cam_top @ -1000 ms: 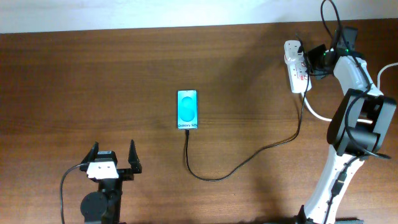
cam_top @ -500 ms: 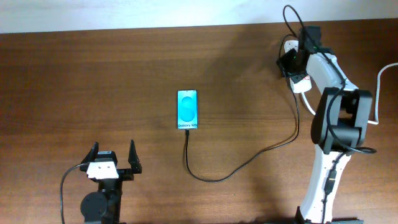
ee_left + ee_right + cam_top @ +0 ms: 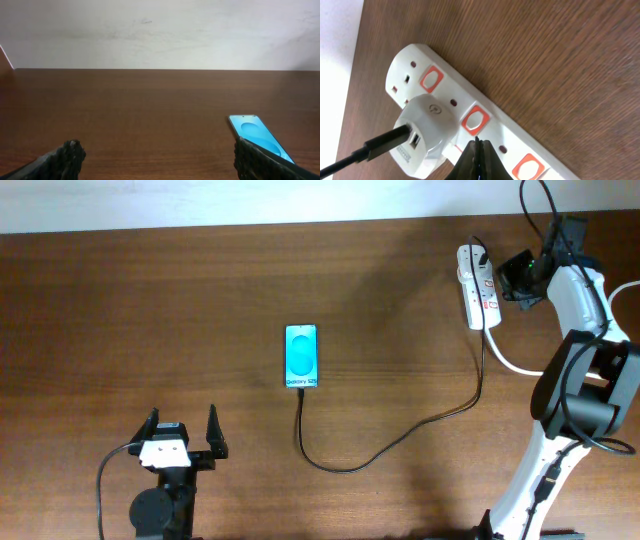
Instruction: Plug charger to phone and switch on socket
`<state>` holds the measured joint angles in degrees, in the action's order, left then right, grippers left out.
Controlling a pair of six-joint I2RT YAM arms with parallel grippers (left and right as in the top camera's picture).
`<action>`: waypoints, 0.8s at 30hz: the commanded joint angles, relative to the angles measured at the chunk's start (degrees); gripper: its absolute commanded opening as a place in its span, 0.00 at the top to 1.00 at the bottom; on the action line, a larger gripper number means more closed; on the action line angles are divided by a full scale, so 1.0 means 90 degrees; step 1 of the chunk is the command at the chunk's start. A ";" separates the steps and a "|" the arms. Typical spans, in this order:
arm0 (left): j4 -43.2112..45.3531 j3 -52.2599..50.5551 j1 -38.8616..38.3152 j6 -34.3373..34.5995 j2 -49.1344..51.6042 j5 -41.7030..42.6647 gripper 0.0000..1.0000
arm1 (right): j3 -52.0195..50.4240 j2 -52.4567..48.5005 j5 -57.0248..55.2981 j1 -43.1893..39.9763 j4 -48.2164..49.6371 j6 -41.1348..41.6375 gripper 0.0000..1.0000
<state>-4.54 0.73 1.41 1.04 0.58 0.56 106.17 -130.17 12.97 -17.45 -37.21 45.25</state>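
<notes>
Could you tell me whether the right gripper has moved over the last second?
Yes. Half a second ago the right gripper was over the socket; it has pulled back to the socket's right side.

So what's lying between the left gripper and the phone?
Just bare table, in the overhead view. The charger leaves the phone clear of the left gripper.

Left claw wide apart; right claw tight together, tips downward.
</notes>
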 commanded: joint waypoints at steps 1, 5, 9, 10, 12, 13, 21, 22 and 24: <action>-0.0029 -0.0024 -0.0027 -0.0097 -0.0027 -0.0041 0.01 | -0.0034 0.0114 -0.0053 0.0126 0.0070 0.0053 0.96; -0.0029 -0.0024 -0.0027 -0.0097 -0.0027 -0.0041 0.01 | -0.0034 -0.0058 -0.0083 0.0192 0.0260 0.0240 0.96; -0.0029 -0.0024 -0.0027 -0.0097 -0.0027 -0.0041 0.01 | -0.0034 -0.0080 -0.0080 0.0189 0.0352 0.0240 0.96; -0.0029 -0.0024 -0.0027 -0.0097 -0.0027 -0.0041 0.01 | -0.0034 -0.0080 -0.0083 0.0194 0.0352 0.0240 0.96; -0.0029 -0.0024 -0.0027 -0.0097 -0.0027 -0.0041 0.01 | -0.0036 -0.0148 -0.0085 0.0194 0.0355 0.0240 0.96; -0.0029 -0.0024 -0.0027 -0.0097 -0.0027 -0.0041 0.01 | -0.0036 -0.0221 -0.0083 0.0194 0.0350 0.0240 0.96; -0.0029 -0.0024 -0.0027 -0.0097 -0.0027 -0.0041 0.01 | -0.0039 -0.0831 -0.0138 0.0355 0.0408 0.0238 0.96; -0.0029 -0.0024 -0.0027 -0.0097 -0.0027 -0.0041 0.01 | -0.0039 -0.0831 -0.0121 0.0355 0.0449 0.0240 0.96; -0.0029 -0.0024 -0.0027 -0.0097 -0.0027 -0.0041 0.01 | 0.0017 -0.0806 0.0068 0.0335 0.0466 0.0238 0.96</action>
<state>-4.54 0.73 1.41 1.04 0.58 0.56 106.50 -134.34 12.51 -15.53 -32.77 47.57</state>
